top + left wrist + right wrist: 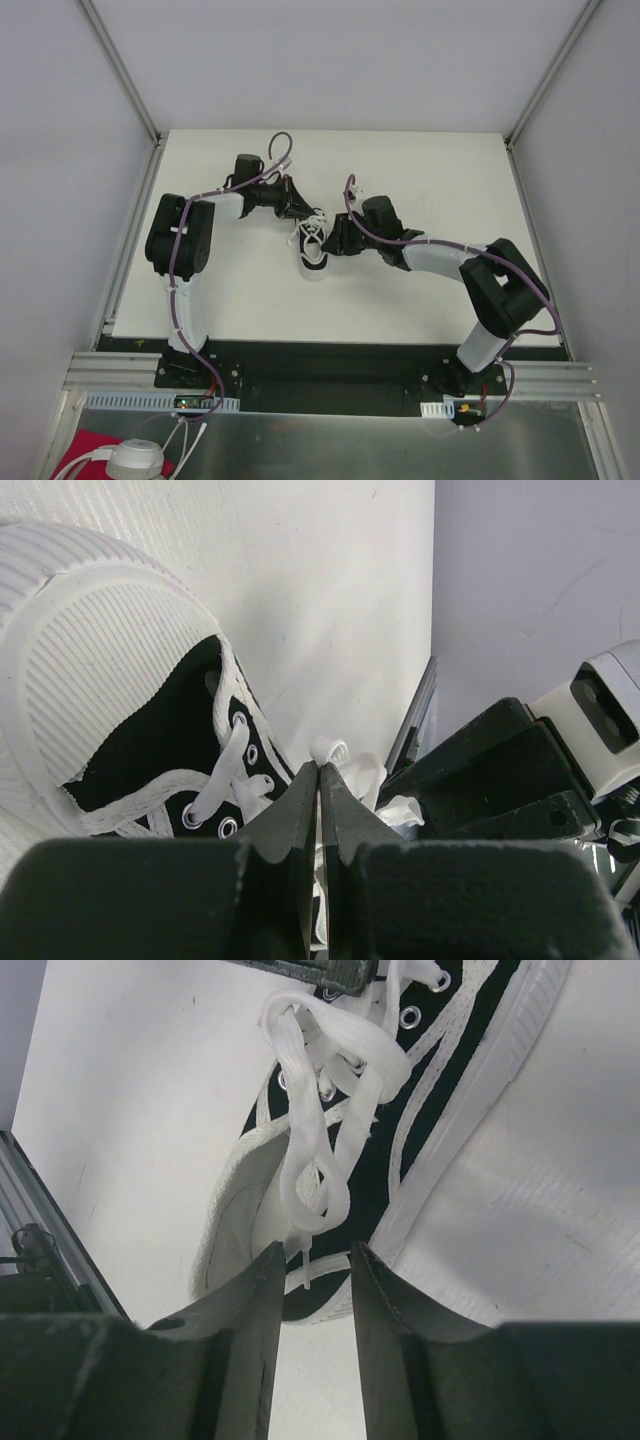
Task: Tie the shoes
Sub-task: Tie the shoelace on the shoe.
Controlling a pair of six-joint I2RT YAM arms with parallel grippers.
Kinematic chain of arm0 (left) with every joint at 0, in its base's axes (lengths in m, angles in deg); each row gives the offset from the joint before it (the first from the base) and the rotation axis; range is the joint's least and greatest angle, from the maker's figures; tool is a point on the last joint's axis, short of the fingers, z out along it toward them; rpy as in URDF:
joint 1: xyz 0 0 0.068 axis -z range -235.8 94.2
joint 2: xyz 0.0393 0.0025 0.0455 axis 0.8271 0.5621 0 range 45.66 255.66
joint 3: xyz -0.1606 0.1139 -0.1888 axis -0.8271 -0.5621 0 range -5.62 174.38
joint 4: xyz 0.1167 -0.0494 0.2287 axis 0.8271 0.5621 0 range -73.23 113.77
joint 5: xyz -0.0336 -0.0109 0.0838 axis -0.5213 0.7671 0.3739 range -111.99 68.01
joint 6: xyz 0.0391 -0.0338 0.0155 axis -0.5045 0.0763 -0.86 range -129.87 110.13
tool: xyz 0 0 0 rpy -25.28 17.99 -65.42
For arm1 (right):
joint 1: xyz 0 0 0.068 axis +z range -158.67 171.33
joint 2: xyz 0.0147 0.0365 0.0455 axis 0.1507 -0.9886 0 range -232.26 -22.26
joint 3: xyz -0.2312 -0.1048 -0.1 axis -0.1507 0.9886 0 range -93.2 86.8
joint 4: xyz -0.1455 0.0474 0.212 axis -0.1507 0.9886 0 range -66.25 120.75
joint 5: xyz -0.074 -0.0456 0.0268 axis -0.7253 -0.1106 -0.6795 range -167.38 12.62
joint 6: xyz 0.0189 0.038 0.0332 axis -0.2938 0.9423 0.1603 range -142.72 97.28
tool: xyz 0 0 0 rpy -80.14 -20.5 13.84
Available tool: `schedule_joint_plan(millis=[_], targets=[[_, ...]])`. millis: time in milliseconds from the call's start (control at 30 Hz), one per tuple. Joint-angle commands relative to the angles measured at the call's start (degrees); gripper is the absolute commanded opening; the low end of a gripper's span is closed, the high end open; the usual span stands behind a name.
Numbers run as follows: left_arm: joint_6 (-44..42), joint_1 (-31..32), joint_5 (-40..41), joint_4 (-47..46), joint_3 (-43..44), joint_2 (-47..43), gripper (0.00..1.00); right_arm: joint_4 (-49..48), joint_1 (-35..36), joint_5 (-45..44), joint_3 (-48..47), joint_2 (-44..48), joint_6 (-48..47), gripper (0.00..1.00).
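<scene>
Sneaker lies between left gripper, apparently pinching a lace, and right gripper.

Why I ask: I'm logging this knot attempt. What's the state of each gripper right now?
Left gripper: closed, pinching a white lace.
Right gripper: open, gripping nothing.

A white table stands between pale grey walls.

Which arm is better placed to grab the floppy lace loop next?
Right, probably: the right gripper is open with the lace loop dangling just ahead; the left gripper is shut, pinching lace.
</scene>
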Motion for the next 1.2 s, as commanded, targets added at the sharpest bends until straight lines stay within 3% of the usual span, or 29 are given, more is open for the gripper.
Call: schedule_joint_plan(millis=[0, 400, 767, 1167], targets=[[-1.74, 0.52, -2.04, -0.82, 0.72, -0.35, 0.0, 2.27, 0.27, -0.82, -0.67, 2.66, -2.64, 0.38], [-1.92, 0.96, -2.48, -0.74, 0.9, -0.27, 0.0, 4.31, -3.86, -2.76, -3.74, 9.96, -5.72, 0.4], [-2.88, 1.13, -3.27, -0.21, 1.33, -0.88, 0.0, 13.88, -6.4, 2.34, -22.11, -6.03, 2.1, 0.4], [-3.94, 1.31, -3.27, -0.21, 0.98, -1.85, 0.0, 14.41, -6.67, 6.47, -26.25, -12.89, 3.77, 0.38]])
